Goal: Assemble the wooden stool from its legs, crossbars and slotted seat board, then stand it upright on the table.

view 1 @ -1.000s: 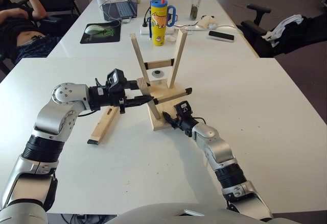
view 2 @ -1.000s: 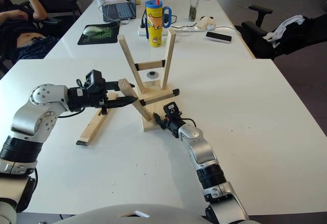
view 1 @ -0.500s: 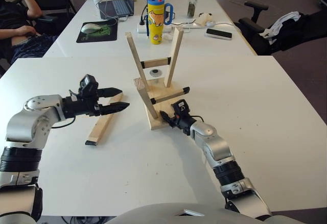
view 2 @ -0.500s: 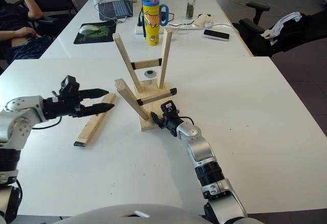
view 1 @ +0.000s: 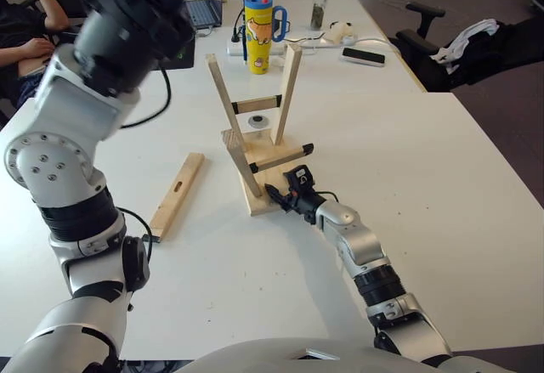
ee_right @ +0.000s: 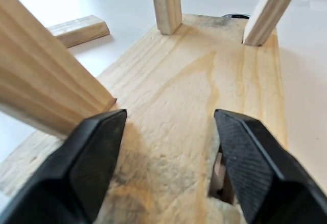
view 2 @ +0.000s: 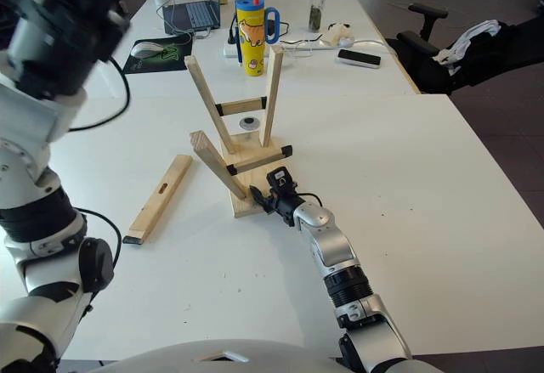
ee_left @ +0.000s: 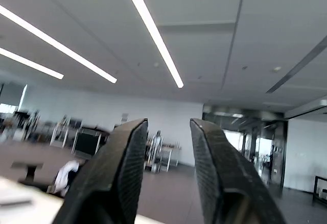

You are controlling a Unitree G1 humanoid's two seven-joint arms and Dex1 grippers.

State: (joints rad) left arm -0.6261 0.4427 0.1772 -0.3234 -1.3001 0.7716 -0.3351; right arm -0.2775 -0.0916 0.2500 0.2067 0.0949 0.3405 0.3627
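Left arm (view 1: pixel 102 59) raised high, right arm (view 1: pixel 357 250) stretched low.
Left gripper (ee_left: pixel 167 132) points upward, fingers apart; right gripper (ee_right: pixel 168 132) extended forward, fingers spread wide.

White table (view 1: pixel 442 178) — inverted stool seat board (view 1: pixel 259 204), loose slotted plank (view 1: pixel 177 194) left of it.

The seat board (ee_right: pixel 179 91) lies flat on the worktop (view 1: pixel 425 178), with three pale legs (view 1: pixel 289 93) pointing up, only the back two joined by a crossbar. A loose slotted leg (view 1: pixel 177 194) lies flat to its left, apart.

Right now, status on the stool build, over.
Left gripper open, held high. Right gripper open at upturned stool seat board. Slotted piece loose on table.
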